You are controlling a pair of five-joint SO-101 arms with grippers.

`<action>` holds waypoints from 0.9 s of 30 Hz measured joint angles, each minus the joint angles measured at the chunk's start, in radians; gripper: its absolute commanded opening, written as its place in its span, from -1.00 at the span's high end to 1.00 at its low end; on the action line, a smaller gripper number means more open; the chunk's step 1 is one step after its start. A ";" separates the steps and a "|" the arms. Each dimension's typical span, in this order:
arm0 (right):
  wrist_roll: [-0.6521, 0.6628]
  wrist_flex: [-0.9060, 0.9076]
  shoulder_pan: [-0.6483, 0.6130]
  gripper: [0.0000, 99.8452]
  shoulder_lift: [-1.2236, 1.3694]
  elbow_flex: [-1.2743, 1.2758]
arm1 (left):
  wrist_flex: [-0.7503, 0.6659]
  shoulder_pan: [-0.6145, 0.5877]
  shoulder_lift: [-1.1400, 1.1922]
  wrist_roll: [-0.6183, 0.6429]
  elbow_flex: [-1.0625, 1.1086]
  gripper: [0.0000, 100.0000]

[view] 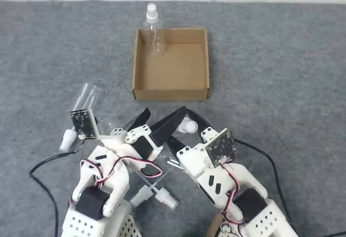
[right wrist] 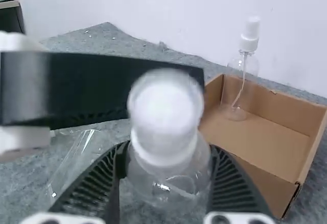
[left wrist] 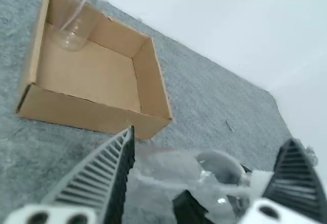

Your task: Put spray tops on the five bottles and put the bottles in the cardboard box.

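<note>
**A:** What's in front of me, biggest first?

**B:** The grey counter (view: 292,59), then the cardboard box (view: 171,93) at twelve o'clock from my arms. One capped bottle (view: 155,32) stands in its far corner, toward eleven.

**A:** And my tools?

**B:** My right tool (right wrist: 166,155) is clamped on a clear bottle (right wrist: 168,185) just short of the box, at its six o'clock. My left tool (left wrist: 212,137) is spread wide, both fingers left of that bottle's top, one reaching just behind it. I can't tell whether it touches.

**A:** Which step am I on?

**B:** I judge I'm fitting the spray top (right wrist: 164,106). It sits on the neck, but I can't say whether it's fully seated. Next, my left tool needs to back clear. Then I lift the bottle over the front wall, toward twelve.

**A:** What remains?

**B:** A bare bottle (view: 89,97) lies at ten o'clock, and loose tops (view: 165,198) lie at six.
</note>
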 measured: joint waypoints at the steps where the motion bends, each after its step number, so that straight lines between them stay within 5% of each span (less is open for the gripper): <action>1: 0.000 0.000 0.000 0.82 0.000 0.000 | 0.000 -0.012 0.000 -0.002 0.000 0.20; 11: 0.000 0.026 -0.002 0.82 0.000 0.000 | 0.000 -0.129 0.000 0.020 0.000 0.20; 23: 0.000 0.026 0.064 0.82 0.000 0.000 | 0.000 -0.133 0.000 0.023 0.000 0.20; 27: 0.000 0.026 0.069 0.82 0.000 0.000 | 0.000 -0.133 0.000 0.023 0.000 0.37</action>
